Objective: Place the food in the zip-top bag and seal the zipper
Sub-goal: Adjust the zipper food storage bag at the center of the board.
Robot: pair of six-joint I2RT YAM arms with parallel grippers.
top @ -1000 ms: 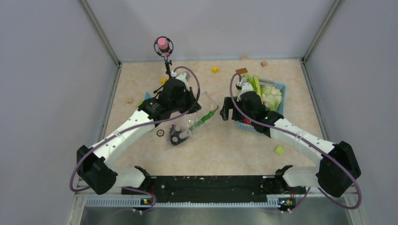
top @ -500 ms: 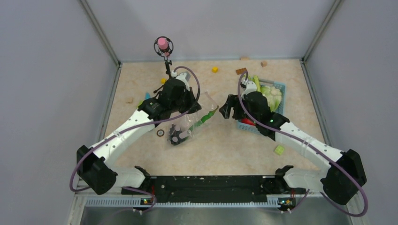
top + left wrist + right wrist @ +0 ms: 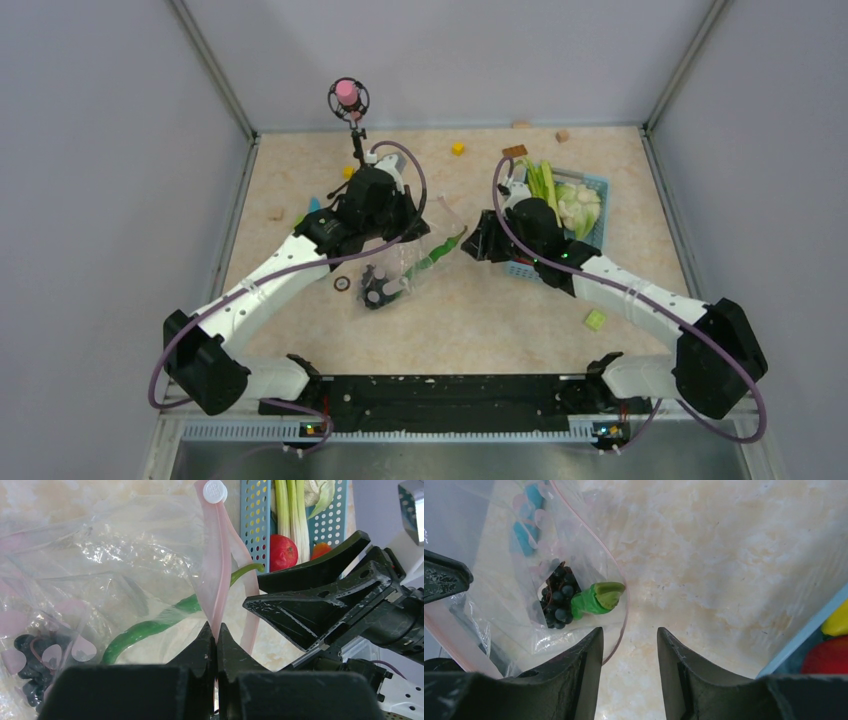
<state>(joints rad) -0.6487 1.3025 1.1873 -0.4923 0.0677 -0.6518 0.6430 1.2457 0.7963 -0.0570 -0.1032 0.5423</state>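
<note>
The table is taken up by two groups. A light-blue basket is set at about two o'clock from its middle. The zip-top bag is found just at nine o'clock of the middle, lying crinkled with its mouth turned towards three o'clock.

Over the last second the right arm has been swung out towards the basket and brought back. The right gripper is now placed a little nearer the bag's mouth than before. Its fingers have been drawn in from a wide spread, yet a clear gap is left between them and nothing is held. The bag's free lip is seen just inside that gap, against the finger on the nine o'clock side.

The left gripper has not been moved. Its fingers are pressed together on the zipper, and the near lip is kept lifted by them.

Inside the bag nothing has been shifted. The green pod is lodged at the mouth, at eleven o'clock from the right fingers, with the grape bunch deeper in beside it.

The leafy stalks, the cauliflower and a red fruit are left in the basket, so the filling is judged barely begun and the sealing far off. The empty right gripper is judged free either to steady the loose lip or to be sent back for another piece.
</note>
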